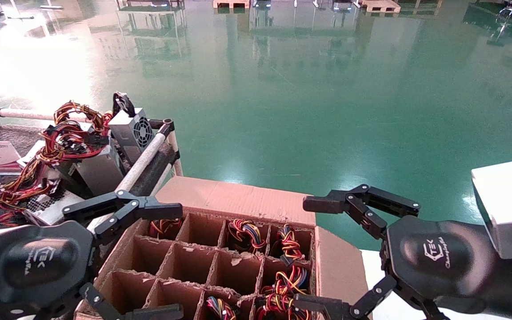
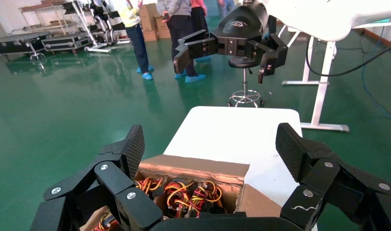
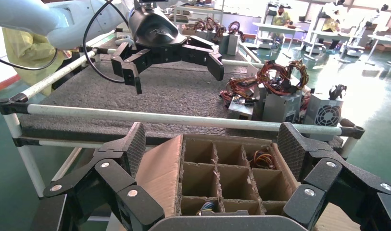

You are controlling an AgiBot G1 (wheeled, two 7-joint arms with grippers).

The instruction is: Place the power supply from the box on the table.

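Observation:
The box [image 1: 238, 198] is a brown carton with a cardboard grid, at the bottom centre of the head view. Several cells hold power supplies; only their red, yellow and black wire bundles [image 1: 245, 233] show, the metal bodies hidden. My left gripper [image 1: 171, 261] hangs open over the box's left cells, holding nothing. Opposite it, my right gripper [image 1: 308, 254] is open over the right edge, also holding nothing. In the left wrist view the left gripper [image 2: 212, 151] frames the box [image 2: 198, 168] and wires [image 2: 183, 192]. The right gripper [image 3: 212, 149] in its own view looks onto mostly empty cells [image 3: 232, 166].
The table [image 3: 174, 91], grey carpet behind a white pipe rail [image 1: 142, 162], lies left of the box. A pile of power supplies with tangled wires [image 1: 74, 151] and a fan-grille unit [image 1: 132, 129] sits on it. A white platform [image 2: 241, 130] carries the box. Green floor lies beyond.

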